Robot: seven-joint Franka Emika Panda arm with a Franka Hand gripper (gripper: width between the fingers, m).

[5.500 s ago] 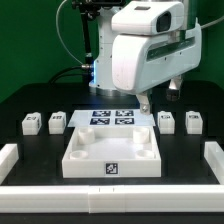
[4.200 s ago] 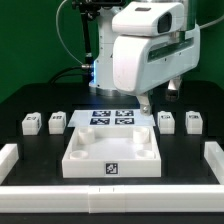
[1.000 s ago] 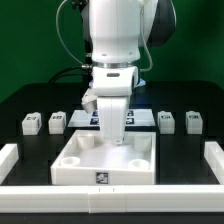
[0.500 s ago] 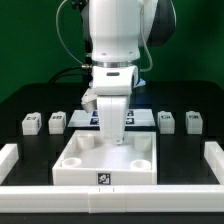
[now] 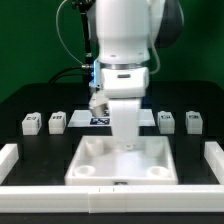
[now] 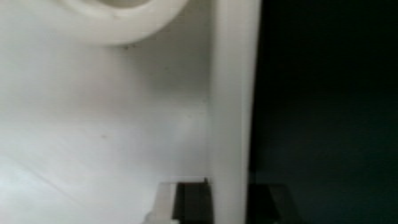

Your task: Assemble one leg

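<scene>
The large white tray-like piece point(image 5: 150, 162) with round corner sockets lies at the front middle of the black table. My gripper point(image 5: 124, 140) points down at its back wall. In the wrist view the gripper point(image 6: 231, 205) has its dark fingers point(image 6: 192, 205) on either side of the tray's upright wall point(image 6: 235, 120), shut on it. A round socket point(image 6: 121, 15) shows beside the wall. Four small white legs with marker tags stand in a row behind: two on the exterior view's left point(image 5: 31, 123) point(image 5: 57, 121) and two on its right point(image 5: 167, 120) point(image 5: 192, 121). None is held.
The marker board point(image 5: 98, 120) lies behind the tray, mostly hidden by the arm. Raised white rails border the table at the exterior view's left point(image 5: 8, 156), right point(image 5: 215, 156) and front point(image 5: 110, 202).
The arm has moved toward the exterior view's right and the tray has gone with it, also shifting nearer the front rail. The four legs have not moved.
</scene>
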